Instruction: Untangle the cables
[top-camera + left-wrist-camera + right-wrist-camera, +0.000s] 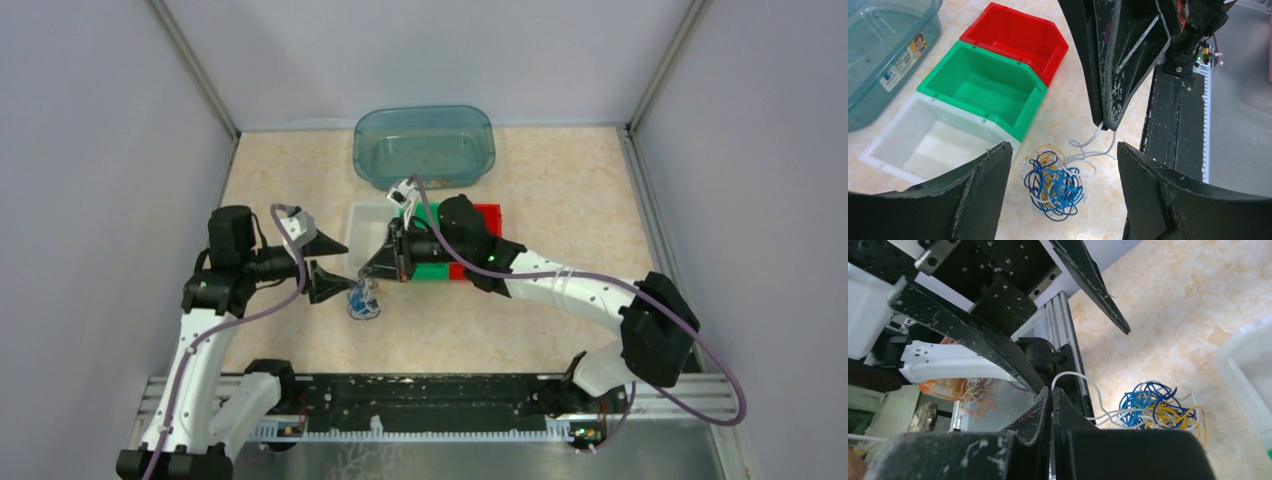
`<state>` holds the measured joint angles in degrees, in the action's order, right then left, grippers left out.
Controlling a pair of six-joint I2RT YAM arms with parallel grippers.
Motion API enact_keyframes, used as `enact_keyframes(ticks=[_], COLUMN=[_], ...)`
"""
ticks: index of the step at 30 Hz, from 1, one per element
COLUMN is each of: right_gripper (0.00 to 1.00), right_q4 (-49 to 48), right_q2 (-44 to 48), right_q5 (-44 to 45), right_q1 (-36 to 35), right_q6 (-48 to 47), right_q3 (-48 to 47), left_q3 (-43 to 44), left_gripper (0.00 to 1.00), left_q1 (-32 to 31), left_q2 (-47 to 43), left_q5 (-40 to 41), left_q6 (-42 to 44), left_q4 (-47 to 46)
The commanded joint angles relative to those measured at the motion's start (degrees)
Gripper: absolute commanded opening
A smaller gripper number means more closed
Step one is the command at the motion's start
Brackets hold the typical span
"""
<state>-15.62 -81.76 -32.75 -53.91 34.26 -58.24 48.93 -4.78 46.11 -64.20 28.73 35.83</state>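
Note:
A tangle of blue, yellow and white cables (pixel 364 302) hangs in the air in front of the white bin. It shows in the left wrist view (pixel 1055 181) and the right wrist view (pixel 1157 410). My right gripper (pixel 385 266) is shut on a white cable (pixel 1070 375) that runs from its tips down into the tangle; its closed tips (pixel 1108 122) hang well above the tangle. My left gripper (pixel 322 264) is open and empty, its jaws wide apart to the left of the tangle (pixel 1063 147).
A white bin (pixel 362 222), a green bin (pixel 1023 82) and a red bin (pixel 488 214) stand in a row behind the tangle. A clear blue tub (pixel 425 145) sits at the back. A black rail (pixel 430 400) runs along the near table edge.

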Motion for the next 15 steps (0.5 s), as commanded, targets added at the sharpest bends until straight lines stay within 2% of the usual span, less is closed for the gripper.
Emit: enact_keyframes(ticks=[1, 3, 15], right_gripper=[0.0, 0.0, 0.0], right_q4=[-7.04, -7.59, -12.93], right_q2=[1.03, 0.62, -0.98], right_q5=[-3.05, -3.95, -5.47], right_q1=[-1.07, -1.41, -2.26], right_q6=[3.27, 3.65, 7.57], right_q3=[-2.74, -3.14, -3.46], left_q3=[-0.56, -0.55, -1.94], left_gripper=[0.81, 0.8, 0.51], left_q1=[-0.5, -0.5, -0.95], left_q2=[-0.45, -0.4, -0.46], left_q5=[-3.35, -3.82, -11.06], left_q6=[-0.42, -0.48, 0.31], left_q4=[-2.13, -2.54, -2.39])
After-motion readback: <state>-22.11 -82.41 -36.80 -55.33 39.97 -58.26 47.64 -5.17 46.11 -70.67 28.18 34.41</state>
